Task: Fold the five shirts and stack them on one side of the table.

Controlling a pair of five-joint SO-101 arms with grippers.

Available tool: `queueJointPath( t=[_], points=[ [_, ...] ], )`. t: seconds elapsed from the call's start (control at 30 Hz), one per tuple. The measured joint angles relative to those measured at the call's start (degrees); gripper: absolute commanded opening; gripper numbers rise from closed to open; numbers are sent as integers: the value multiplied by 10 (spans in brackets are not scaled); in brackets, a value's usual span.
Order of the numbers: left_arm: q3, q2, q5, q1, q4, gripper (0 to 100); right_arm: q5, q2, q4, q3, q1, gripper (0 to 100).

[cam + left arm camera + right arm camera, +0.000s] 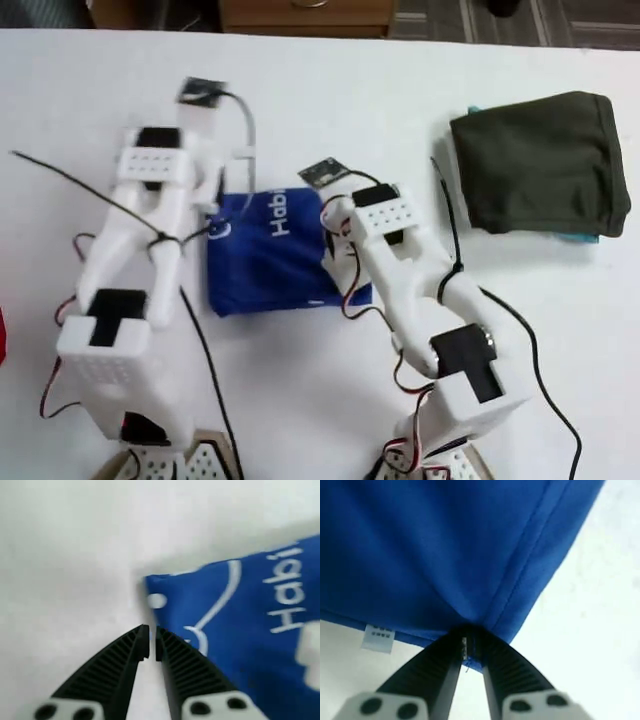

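At the centre of the white table [330, 90], a blue folded cloth shirt with white lettering [265, 260] lies between the two arms, with bare tabletop open toward 12 o'clock and a dark green folded cloth shirt [540, 160] well apart at 2 o'clock, near the right edge. The right gripper [469, 647] is clamped on the blue shirt's hem, near a small white label [379, 637] that the right wrist view picks out. The left gripper [150, 642], jaws at a thin empty slit, sits just beside the shirt's 10 o'clock corner.
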Motion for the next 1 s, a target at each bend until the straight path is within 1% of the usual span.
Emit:
queueJointPath(
  t=[0.1,0.2,0.33,0.4,0.47,0.6,0.87,1.0],
  points=[
    [-2,1,22,34,-1,53,0,-22,0,-23,1,19],
    [-2,19,30,51,-23,53,0,-63,-6,-47,8,20],
    [-2,66,30,50,-52,53,0,-76,-62,-52,11,20],
    [-2,88,30,47,-55,53,0,-67,-92,-53,11,20],
    [-6,102,30,41,-55,53,0,-41,-99,-55,11,20],
    [-13,113,30,33,-55,53,0,-18,-60,-55,13,20],
    [-13,114,30,33,-56,53,2,-10,77,-53,24,20],
    [-13,114,30,33,-56,53,38,-11,94,-25,33,20]
  ],
)
